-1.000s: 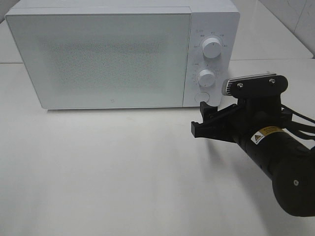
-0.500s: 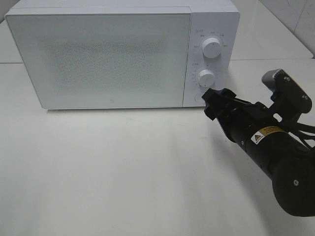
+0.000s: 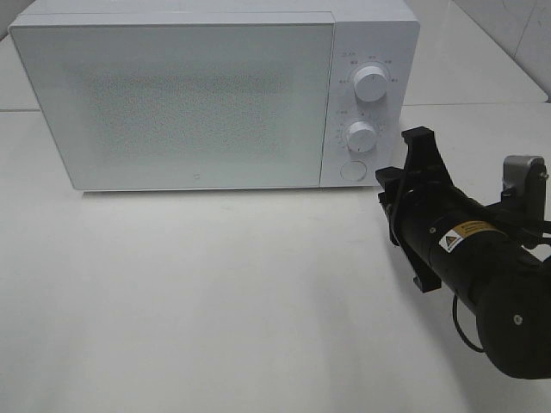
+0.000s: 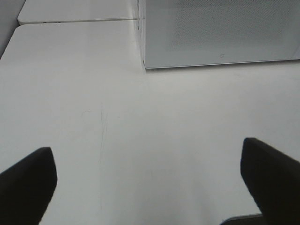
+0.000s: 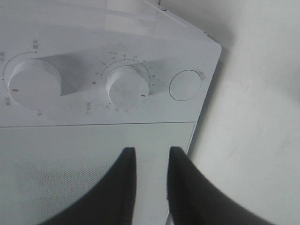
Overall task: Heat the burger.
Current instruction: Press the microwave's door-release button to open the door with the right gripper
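Observation:
The burger is out of view. The white microwave (image 3: 198, 103) stands at the back of the table with its door closed; it also shows in the left wrist view (image 4: 220, 33). My right gripper (image 3: 386, 179) is rolled on its side just right of the round door button (image 3: 352, 170), below the lower knob (image 3: 362, 136). In the right wrist view the right gripper (image 5: 151, 151) has its fingers nearly together and holds nothing, with the lower knob (image 5: 127, 89) and the button (image 5: 185, 85) beyond it. My left gripper (image 4: 150, 164) is open and empty over the bare table.
The upper knob (image 3: 371, 84) sits above the lower one on the control panel. The white table (image 3: 215, 292) stretches in front of the microwave. A seam in the table (image 4: 75, 19) runs behind the microwave's left side.
My right wrist has rolled about a quarter turn and more, and the gripper has drawn slightly back and right from the door button. The microwave door stays closed.

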### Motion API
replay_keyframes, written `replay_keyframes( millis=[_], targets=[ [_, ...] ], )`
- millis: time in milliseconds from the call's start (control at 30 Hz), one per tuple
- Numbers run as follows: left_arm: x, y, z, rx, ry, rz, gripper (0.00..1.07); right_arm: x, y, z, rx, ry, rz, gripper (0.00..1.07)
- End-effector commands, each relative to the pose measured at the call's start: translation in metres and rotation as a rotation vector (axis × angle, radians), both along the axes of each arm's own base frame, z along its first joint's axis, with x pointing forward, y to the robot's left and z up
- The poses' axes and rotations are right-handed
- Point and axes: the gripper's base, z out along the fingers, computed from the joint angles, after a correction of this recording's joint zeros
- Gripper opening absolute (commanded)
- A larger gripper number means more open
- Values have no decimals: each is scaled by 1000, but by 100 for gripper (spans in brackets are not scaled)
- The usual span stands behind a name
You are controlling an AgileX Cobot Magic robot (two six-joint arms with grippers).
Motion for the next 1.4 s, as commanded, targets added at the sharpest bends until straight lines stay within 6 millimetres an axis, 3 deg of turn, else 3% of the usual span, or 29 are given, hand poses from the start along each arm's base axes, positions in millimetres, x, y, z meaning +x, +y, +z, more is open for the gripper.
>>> replay_keyframes(
  millis=[33,67,133,567,1067,1400],
  targets=[
    [-2,0,0,-7,-29,5,100,1,0,1,106,19,-52,7],
    [-2,0,0,-7,-29,5,100,0,-1,-2,132,53,-83,1],
    [-2,0,0,-7,-29,5,100,0,-2,-3,140,66,-101,0],
    [-2,0,0,-7,-29,5,100,6,0,-16,172,120,-172,0],
    [-2,0,0,-7,-29,5,100,45,28,-27,195,126,-251,0],
    [-2,0,0,-7,-29,5,100,73,35,-33,157,123,-265,0]
  ],
)
